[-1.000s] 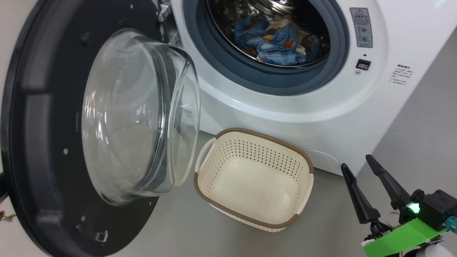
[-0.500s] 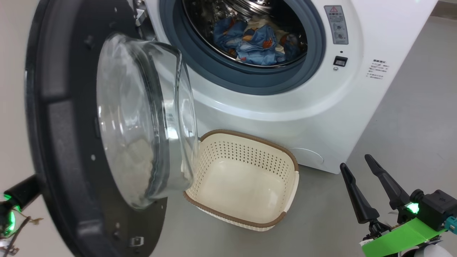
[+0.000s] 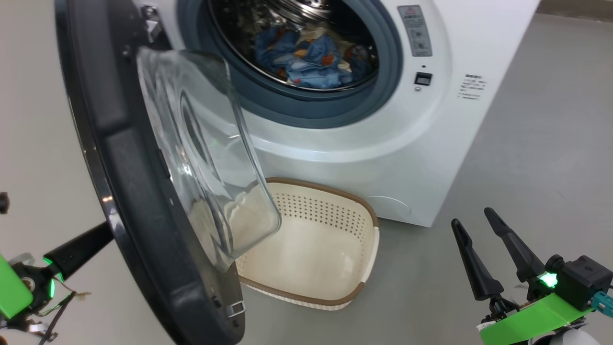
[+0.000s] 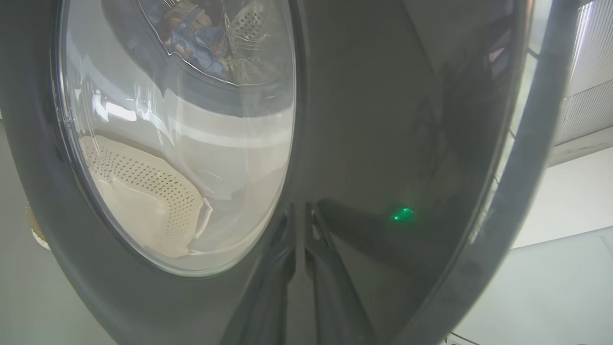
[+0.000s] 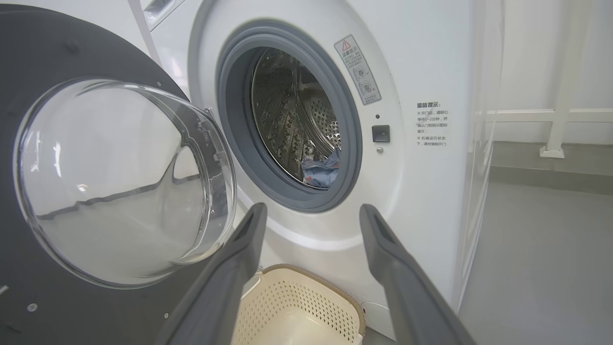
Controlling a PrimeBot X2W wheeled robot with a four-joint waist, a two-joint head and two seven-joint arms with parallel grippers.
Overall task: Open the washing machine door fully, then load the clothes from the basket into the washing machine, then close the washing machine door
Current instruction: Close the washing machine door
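The washing machine point(image 3: 364, 143) stands with its drum uncovered, and the blue bear-print clothes point(image 3: 311, 57) lie inside it. The washing machine door point(image 3: 129, 158) is partly swung in, its glass bowl point(image 3: 206, 153) hanging over the left end of the basket point(image 3: 330, 287), which holds nothing. My left gripper point(image 3: 93, 239) is behind the door. In the left wrist view the left gripper point(image 4: 300, 215) is shut, its tips against the door's glossy outer face point(image 4: 383, 120). My right gripper point(image 3: 471, 216) stands open at the lower right, holding nothing, apart from the basket and machine.
Grey floor point(image 3: 536, 158) stretches to the right of the machine. Pale floor lies left of the door. In the right wrist view, a white rail point(image 5: 555, 115) runs along the far wall beyond the machine's right side.
The door has swung further toward the machine, now nearer edge-on. My left gripper has come into the head view behind it. The camera has shifted; the right gripper has moved with it.
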